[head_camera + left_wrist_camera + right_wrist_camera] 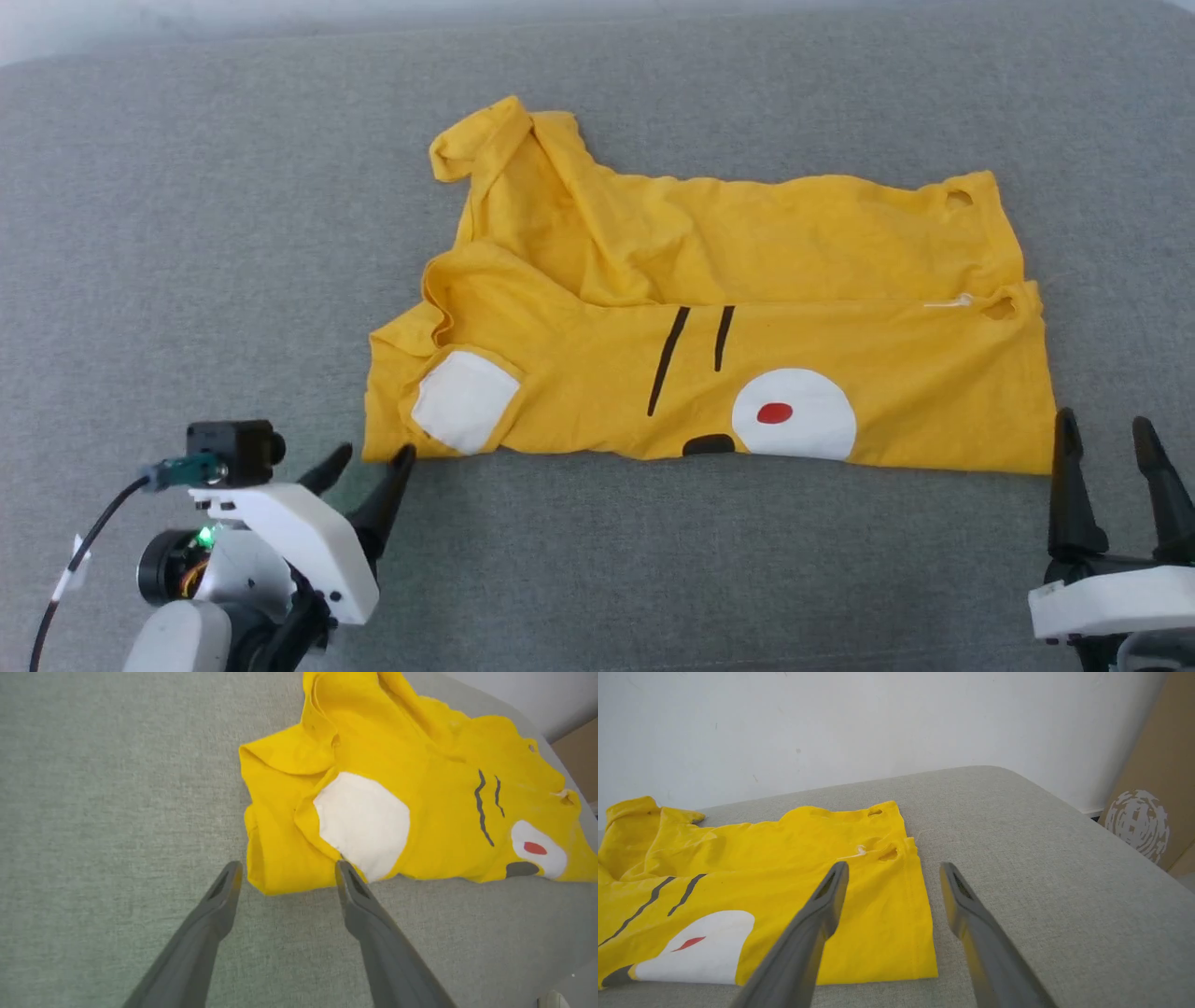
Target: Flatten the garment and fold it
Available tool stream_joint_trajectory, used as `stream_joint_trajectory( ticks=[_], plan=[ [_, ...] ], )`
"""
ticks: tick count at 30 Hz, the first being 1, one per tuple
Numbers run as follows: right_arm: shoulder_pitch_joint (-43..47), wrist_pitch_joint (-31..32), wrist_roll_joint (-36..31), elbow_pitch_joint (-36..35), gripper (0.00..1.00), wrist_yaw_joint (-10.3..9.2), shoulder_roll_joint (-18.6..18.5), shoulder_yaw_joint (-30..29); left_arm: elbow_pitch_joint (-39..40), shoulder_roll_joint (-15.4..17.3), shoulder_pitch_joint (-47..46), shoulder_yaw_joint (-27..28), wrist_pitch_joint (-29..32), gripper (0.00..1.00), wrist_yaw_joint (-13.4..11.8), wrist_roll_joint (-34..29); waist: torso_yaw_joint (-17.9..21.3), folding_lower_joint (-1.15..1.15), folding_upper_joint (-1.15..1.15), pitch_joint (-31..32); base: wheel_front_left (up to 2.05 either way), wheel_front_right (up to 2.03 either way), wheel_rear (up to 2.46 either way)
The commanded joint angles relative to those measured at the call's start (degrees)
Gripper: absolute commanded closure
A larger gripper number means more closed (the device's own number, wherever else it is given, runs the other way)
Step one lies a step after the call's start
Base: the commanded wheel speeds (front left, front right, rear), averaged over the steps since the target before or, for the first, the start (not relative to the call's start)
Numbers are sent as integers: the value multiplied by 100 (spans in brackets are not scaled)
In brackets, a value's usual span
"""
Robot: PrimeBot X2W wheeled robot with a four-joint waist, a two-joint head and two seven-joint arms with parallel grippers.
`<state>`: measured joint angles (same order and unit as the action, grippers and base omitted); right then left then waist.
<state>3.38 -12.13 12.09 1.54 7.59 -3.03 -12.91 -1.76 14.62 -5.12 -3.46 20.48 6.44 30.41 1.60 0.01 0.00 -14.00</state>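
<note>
Though folded, lies left–right mid-frame: garment, hem rt; print cut at lower fold; L gripper, R gripper spread.

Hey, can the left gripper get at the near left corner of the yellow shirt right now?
Probably yes. The left gripper is open and sits right at that corner of the yellow shirt, which lies on the grey cushion with nothing lying between them.

So the table is covered in grey woven fabric and has a rounded far corner. The yellow garment lies right on it around the middle. It's doubled over lengthwise, mostly flat but bunched up at its left end.
</note>
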Motion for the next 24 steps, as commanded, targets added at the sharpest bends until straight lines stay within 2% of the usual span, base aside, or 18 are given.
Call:
stream_joint_trajectory(
  ticks=[1, 5, 13, 14, 15, 16, 24],
  plan=[
    [-80, -2, 14, 37, 0, -10, 14, 13, -75, 94, -98, -12, 340, 0, -82, 82, 66, -1, 0, -48, 0, 0, 0],
    [-89, 4, 23, 94, 0, -10, 15, -1, -148, 125, -187, 55, 775, 0, -225, 278, 144, -1, 0, -83, 0, 0, 0],
    [-123, 7, 40, 142, 0, -10, 15, -23, -316, 39, -313, 122, 831, 0, -247, 526, 262, -1, 0, -156, 0, 0, 0],
    [-128, 6, 42, 144, 0, -10, 15, -30, -346, 27, -326, 111, 834, 15, -231, 556, 266, -1, 0, -167, 0, 0, 0],
    [-133, 5, 44, 144, 0, -10, 15, -37, -367, 19, -347, 101, 809, 71, -208, 579, 268, -1, 0, -179, 0, 0, 0],
    [-140, 3, 44, 144, 0, -10, 15, -45, -387, 13, -369, 91, 770, 100, -182, 599, 269, -1, 0, -193, 0, 0, 0],
    [-197, 11, 24, 143, 0, -10, 15, -111, -482, 28, -443, -30, 587, 100, -36, 726, 238, -1, 0, -262, 0, 0, 0]
  ],
)
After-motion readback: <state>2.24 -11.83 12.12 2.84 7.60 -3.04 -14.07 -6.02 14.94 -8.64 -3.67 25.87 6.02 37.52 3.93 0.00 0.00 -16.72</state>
